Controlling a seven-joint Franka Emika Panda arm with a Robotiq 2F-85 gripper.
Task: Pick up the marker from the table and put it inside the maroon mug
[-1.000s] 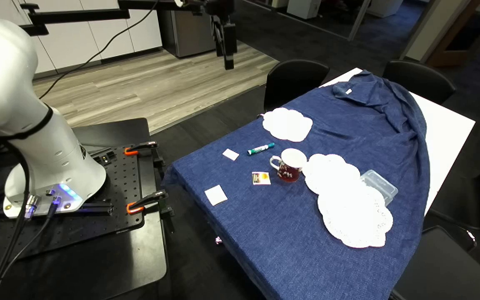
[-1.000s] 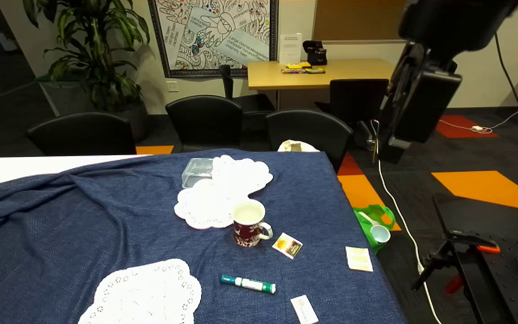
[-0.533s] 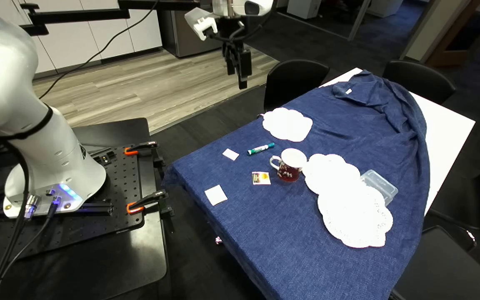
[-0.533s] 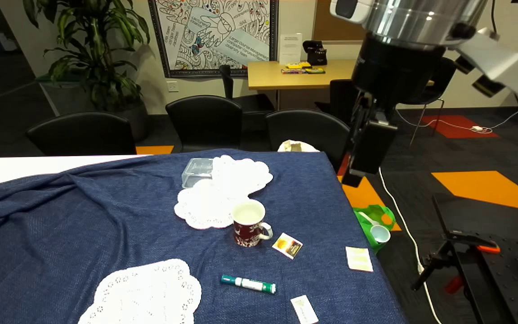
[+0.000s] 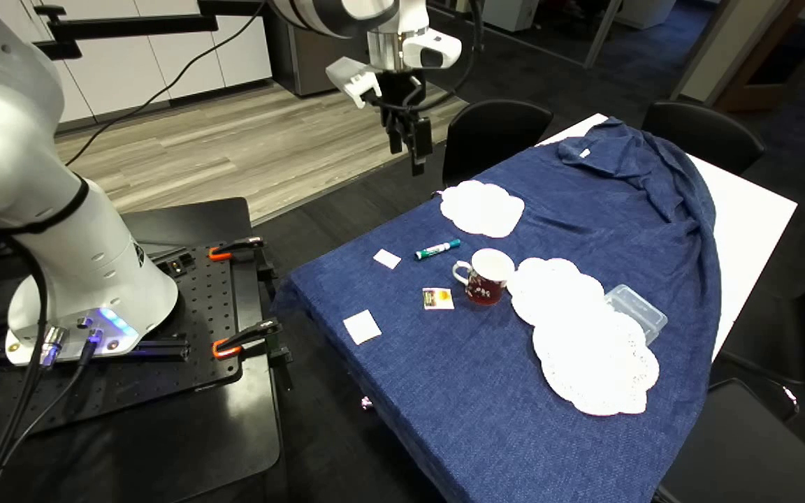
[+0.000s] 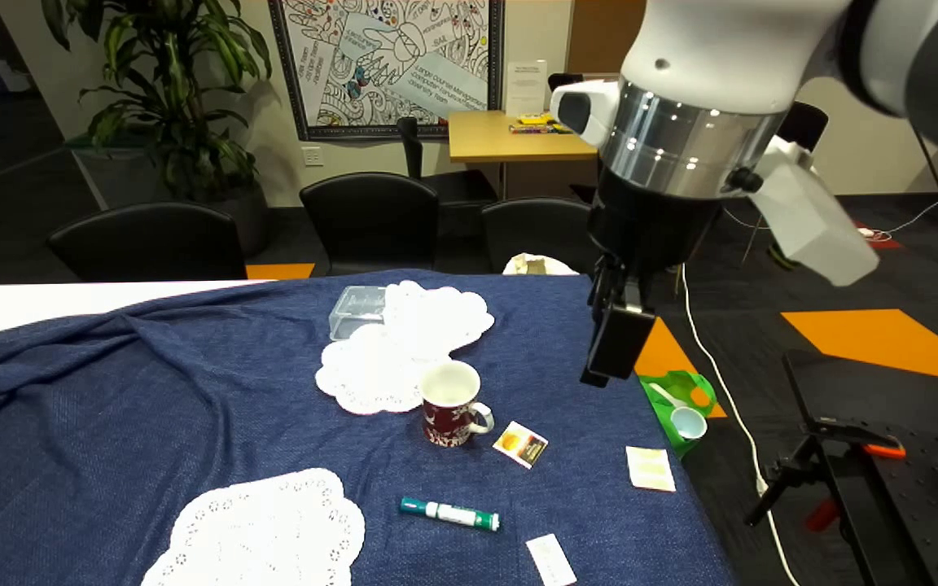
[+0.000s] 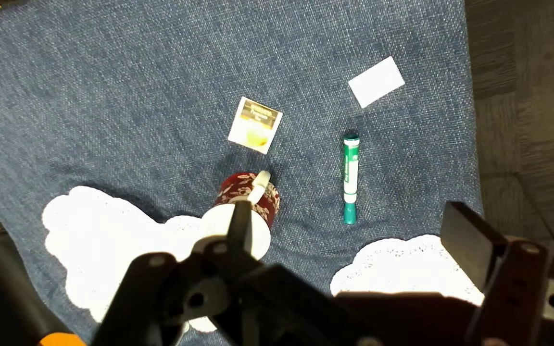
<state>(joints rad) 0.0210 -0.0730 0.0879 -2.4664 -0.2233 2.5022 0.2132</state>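
The marker (image 5: pixel 437 249), teal-green with a white label, lies flat on the blue cloth in both exterior views (image 6: pixel 450 513). In the wrist view, the marker (image 7: pixel 350 173) points lengthwise between and ahead of the fingers. The maroon mug (image 5: pixel 484 288) stands upright beside it, with a white rim and handle, in both exterior views (image 6: pixel 446 419). In the wrist view, the left finger covers part of the mug (image 7: pixel 272 204). My gripper (image 5: pixel 407 159) is in the air, well above the table and apart from both things. Its fingers (image 7: pixel 347 216) are wide open with nothing between them.
White lacy doilies (image 5: pixel 483 208) lie near the marker and beyond the mug (image 6: pixel 379 370). A tea packet (image 6: pixel 521 443) lies by the mug's handle. Small white packets (image 5: pixel 387 259) lie near the table edge (image 5: pixel 362 327). A clear plastic box (image 6: pixel 357 312) sits beside the far doilies.
The arm has swung in and my gripper has come lower, closer to the table, moving right in an exterior view. The marker and mug have not moved.
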